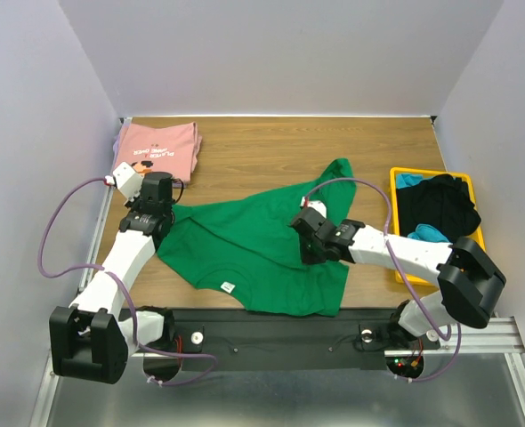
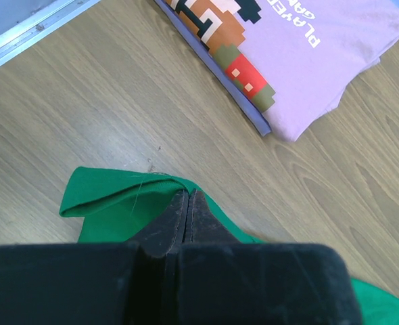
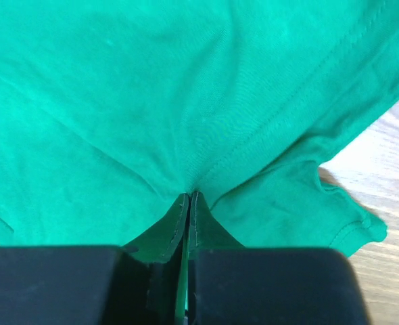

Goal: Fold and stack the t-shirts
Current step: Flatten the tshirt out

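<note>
The green t-shirt lies spread and rumpled on the table's near middle, its white neck label toward the front. My left gripper is shut on the shirt's left edge; in the left wrist view the jaws pinch a green fold. My right gripper is shut on the shirt's right part; in the right wrist view the fingertips pinch green cloth by a seam. The pink t-shirt lies folded at the far left, also in the left wrist view.
A yellow tray at the right holds dark and blue clothes. Bare wooden table lies behind the green shirt. A metal rail runs along the left edge.
</note>
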Action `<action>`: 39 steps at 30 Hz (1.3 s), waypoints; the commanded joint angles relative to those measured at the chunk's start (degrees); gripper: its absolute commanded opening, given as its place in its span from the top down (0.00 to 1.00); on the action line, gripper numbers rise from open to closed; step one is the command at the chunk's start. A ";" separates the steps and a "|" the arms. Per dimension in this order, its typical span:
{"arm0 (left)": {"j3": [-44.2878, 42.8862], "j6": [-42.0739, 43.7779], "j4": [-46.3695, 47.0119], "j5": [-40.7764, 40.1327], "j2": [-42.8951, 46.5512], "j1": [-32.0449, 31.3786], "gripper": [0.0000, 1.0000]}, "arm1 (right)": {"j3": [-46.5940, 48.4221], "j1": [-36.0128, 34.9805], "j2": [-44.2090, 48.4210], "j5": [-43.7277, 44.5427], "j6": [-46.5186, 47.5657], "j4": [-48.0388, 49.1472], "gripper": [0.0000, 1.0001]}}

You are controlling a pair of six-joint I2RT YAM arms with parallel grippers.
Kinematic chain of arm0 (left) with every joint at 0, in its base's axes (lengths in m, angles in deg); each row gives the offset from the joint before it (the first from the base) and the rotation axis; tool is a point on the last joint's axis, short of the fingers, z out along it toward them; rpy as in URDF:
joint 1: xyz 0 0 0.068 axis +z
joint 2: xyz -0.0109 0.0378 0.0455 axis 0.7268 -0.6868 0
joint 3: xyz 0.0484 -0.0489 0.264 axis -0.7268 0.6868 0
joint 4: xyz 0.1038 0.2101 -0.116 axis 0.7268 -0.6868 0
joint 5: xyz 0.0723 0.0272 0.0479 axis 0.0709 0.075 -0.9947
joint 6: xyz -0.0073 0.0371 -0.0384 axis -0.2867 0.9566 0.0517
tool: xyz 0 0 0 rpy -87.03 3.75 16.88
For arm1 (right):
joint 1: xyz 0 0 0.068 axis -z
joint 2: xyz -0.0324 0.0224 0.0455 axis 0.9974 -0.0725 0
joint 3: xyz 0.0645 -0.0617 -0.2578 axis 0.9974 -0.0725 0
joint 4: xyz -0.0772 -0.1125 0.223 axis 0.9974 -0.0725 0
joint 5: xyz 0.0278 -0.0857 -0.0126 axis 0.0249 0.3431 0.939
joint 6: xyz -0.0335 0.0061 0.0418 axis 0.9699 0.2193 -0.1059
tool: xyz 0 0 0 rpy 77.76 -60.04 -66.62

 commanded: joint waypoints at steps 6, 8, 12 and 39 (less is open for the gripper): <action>0.08 0.95 1.09 -0.96 3.00 0.45 1.00 | 3.80 0.00 -0.45 1.56 0.81 1.65 1.00; 0.08 1.04 1.18 -0.26 3.69 0.45 1.00 | 3.44 0.00 1.56 3.39 1.34 3.22 1.00; -0.35 1.30 1.18 1.85 5.89 0.45 1.00 | 4.32 0.00 6.74 17.26 0.47 4.28 1.00; -54.21 10.97 -2.34 29.27 23.21 -0.35 1.00 | 46.24 0.00 34.79 6.93 26.31 14.04 1.00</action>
